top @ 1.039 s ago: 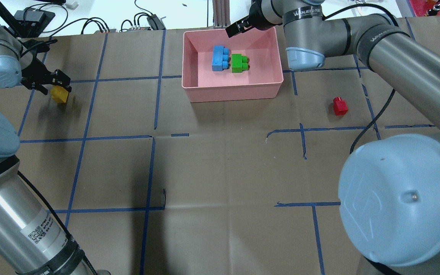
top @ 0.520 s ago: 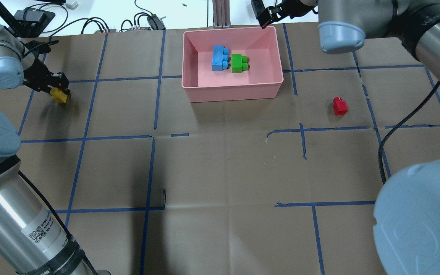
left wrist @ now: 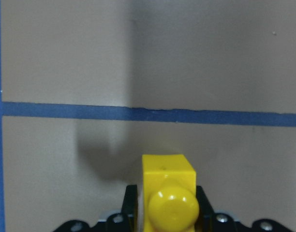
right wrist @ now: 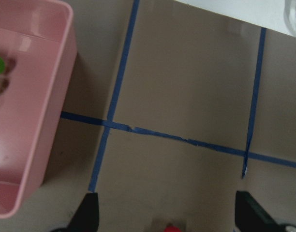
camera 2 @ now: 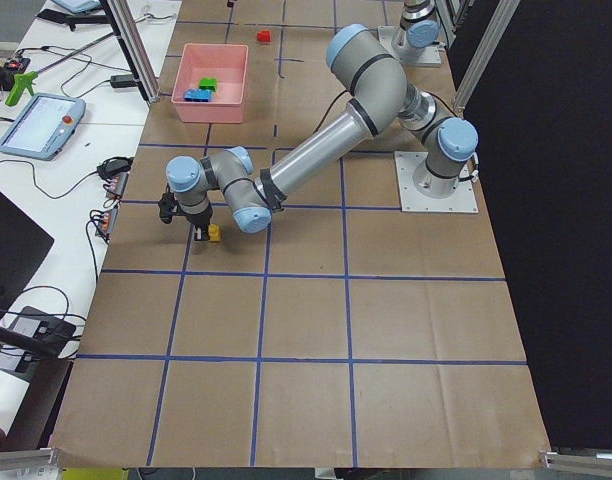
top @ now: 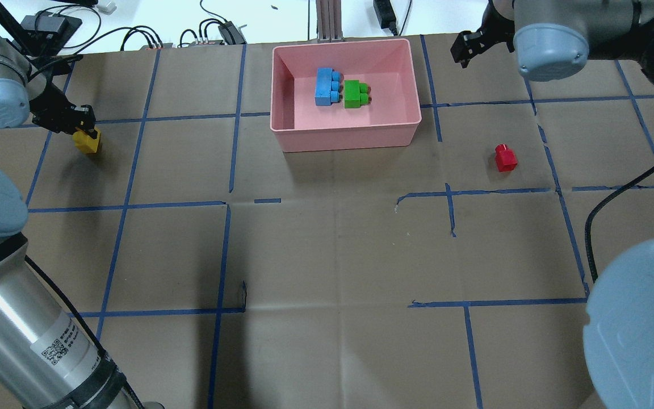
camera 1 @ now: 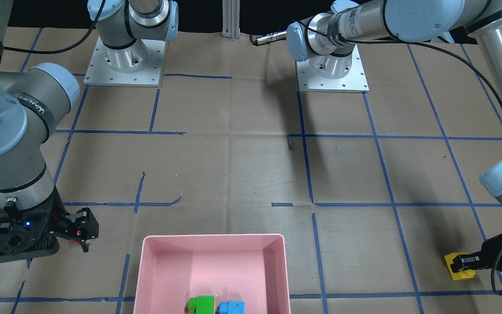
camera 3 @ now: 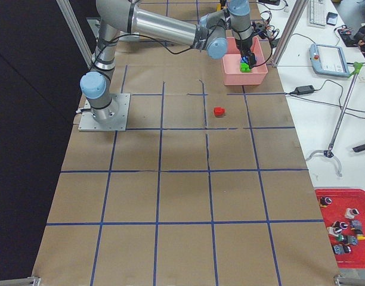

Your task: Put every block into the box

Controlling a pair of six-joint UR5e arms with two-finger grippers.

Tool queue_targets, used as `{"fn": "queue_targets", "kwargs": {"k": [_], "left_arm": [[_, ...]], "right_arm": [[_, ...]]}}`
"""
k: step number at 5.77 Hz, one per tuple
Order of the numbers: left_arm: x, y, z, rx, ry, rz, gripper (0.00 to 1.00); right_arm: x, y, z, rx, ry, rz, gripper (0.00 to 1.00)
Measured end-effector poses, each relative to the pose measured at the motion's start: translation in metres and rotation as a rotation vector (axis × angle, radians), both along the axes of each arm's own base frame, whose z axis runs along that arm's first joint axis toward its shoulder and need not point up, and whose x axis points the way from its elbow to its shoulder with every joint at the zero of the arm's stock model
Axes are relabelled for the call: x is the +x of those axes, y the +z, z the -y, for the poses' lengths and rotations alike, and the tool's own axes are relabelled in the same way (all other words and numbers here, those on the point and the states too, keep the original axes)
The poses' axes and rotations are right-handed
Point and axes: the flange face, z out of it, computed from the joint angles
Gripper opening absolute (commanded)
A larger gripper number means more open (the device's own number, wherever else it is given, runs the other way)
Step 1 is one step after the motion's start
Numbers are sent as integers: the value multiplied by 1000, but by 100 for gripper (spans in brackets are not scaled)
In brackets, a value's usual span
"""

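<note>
Two of the four blocks are lying inside the pink box [top: 344,135]: the blue block [top: 325,86] and the green block [top: 353,94] are sitting side by side, touching or nearly so, toward the middle of its floor. The box is resting at the far edge of the brown surface [top: 332,244], which blue tape lines [top: 126,199] are dividing into squares.

The red block [top: 505,158] is standing alone on the surface, well apart from the box, on the robot's right and nearer the robot.

The left claw [top: 87,129] is reaching down at the far left of the surface and is closing its fingers around the yellow block [left wrist: 168,180], one finger at each side but not yet gripping it, stud facing the wrist camera. Whether the block is touching the surface I cannot tell.

The right claw [top: 461,57] is hanging just beyond the box's far right corner with its fingers spread wide and nothing between them; in its wrist view the red block is peeking in at the bottom edge.
</note>
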Motion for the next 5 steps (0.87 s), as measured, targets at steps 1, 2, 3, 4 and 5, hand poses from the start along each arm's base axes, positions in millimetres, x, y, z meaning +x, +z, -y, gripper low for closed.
{"fn": "queue_targets", "kwargs": {"k": [1,2,3,4,5], "left_arm": [[0,7,-1,5,0,-2,0],[-2,27,-2,-3,-1,2,0],[-10,60,-4,-26,-8,4,0],[-42,105,-4,-56,-44,5,0],[-105,149,4,-90,-125,14,0]], "right_arm": [[-16,-31,-14,63,-53,-12,100],[-34,-56,-28,116,-91,-11,100],[-56,-75,-38,159,-124,0,100],[-71,-95,-49,200,-147,16,99],[-75,-108,-53,218,-154,47,99]]}}
